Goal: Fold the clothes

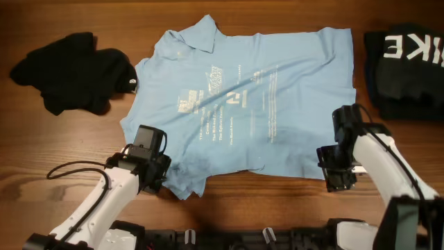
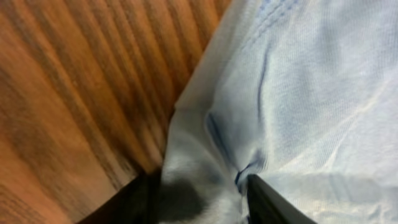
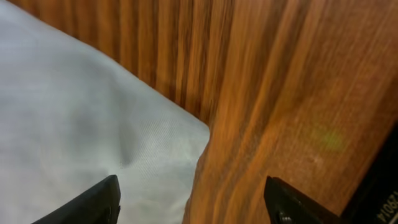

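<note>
Light blue short-sleeved collared cotton shirt (image 1: 243, 97): lies spread out flat in the middle of the brown wooden counter (image 1: 69, 153), print side up. Has small white words on the chest. Points its collar toward the far edge, a bit to the left. Shows some soft wrinkles on the side by the near edge.

Crumpled black cloth (image 1: 69, 73): sits toward the far left corner of the counter, just beside the shirt.

Black cloth with big white letters (image 1: 406, 62): sits toward the far right corner, just beside the shirt on that side.

Left end effector (image 1: 158, 173): sits low on the near left corner of the shirt. Is open partway around a little bunch of blue cloth, not yet pinched between its two dark fingers (image 2: 140, 202). Has the cloth puckered and folded right between them.

Right end effector (image 1: 338, 173): sits down by the near right corner of the shirt. Keeps its dark fingers (image 3: 93, 202) wide apart, one over the pale cloth, the other over bare wood. Grips nothing; has only the loose shirt corner lying between them.
</note>
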Tool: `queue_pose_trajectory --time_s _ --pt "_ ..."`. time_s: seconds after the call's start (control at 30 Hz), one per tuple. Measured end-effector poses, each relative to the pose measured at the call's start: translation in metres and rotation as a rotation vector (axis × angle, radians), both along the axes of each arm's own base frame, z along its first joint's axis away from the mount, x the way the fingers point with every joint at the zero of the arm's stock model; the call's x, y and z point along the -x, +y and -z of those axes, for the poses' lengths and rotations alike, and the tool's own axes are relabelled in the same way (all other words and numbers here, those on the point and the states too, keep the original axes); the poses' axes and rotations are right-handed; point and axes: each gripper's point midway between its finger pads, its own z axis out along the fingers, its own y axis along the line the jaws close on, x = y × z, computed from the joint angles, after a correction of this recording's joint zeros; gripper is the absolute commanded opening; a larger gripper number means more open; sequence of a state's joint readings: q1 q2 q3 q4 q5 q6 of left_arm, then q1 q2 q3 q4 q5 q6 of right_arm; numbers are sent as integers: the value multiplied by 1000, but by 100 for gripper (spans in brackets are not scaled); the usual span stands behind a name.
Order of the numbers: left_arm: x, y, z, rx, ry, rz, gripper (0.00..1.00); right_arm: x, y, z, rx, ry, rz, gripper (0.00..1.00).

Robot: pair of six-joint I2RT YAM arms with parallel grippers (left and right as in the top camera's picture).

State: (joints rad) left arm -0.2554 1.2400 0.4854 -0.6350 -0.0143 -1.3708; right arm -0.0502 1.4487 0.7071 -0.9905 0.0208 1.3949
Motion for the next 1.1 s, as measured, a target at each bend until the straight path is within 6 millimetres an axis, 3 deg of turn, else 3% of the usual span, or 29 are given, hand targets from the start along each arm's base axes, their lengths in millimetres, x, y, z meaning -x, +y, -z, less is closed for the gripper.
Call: queue_pose_trajectory --time_s 0.3,0.33,0.47,0.53,0.63,0.67,0.73,0.8,0.83,0.9,0.93,1.0,1.03,1.1 --pt "-1 0 0 -2 -4 -5 57 0 3 12 -8 65 -11 80" --pt "-1 0 0 -2 -4 -6 56 -1 3 12 -8 67 -12 74" --pt "0 1 1 -7 11 -13 39 -12 4 18 -16 18 -10 5" --pt "0 2 2 -17 21 -17 27 -26 6 22 -25 -48 -8 4" --pt "-3 2 3 -21 20 -17 9 -31 7 24 -30 -93 -8 4" --pt "-6 2 3 -19 13 -19 10 -31 7 24 -31 -100 -17 4" --pt "-8 1 3 -17 6 -21 24 -31 7 24 -33 -104 -35 6" --pt "-8 1 3 -19 7 -26 35 -31 7 24 -36 -105 -60 16" --pt "-9 1 3 -19 3 -22 38 -31 7 24 -38 -102 -76 22" --pt "-13 1 2 -19 -11 -27 48 -27 7 24 -41 -91 -108 54" --pt "-14 1 1 -22 -15 -24 51 -24 6 24 -39 -80 -124 66" --pt "-16 3 1 -32 -25 -28 51 -28 7 23 -47 -109 -147 74" --pt "-17 4 0 -36 -27 -29 51 -41 9 24 -57 -166 -160 76" --pt "-17 4 0 -39 -27 -30 51 -45 11 24 -66 -179 -181 78"
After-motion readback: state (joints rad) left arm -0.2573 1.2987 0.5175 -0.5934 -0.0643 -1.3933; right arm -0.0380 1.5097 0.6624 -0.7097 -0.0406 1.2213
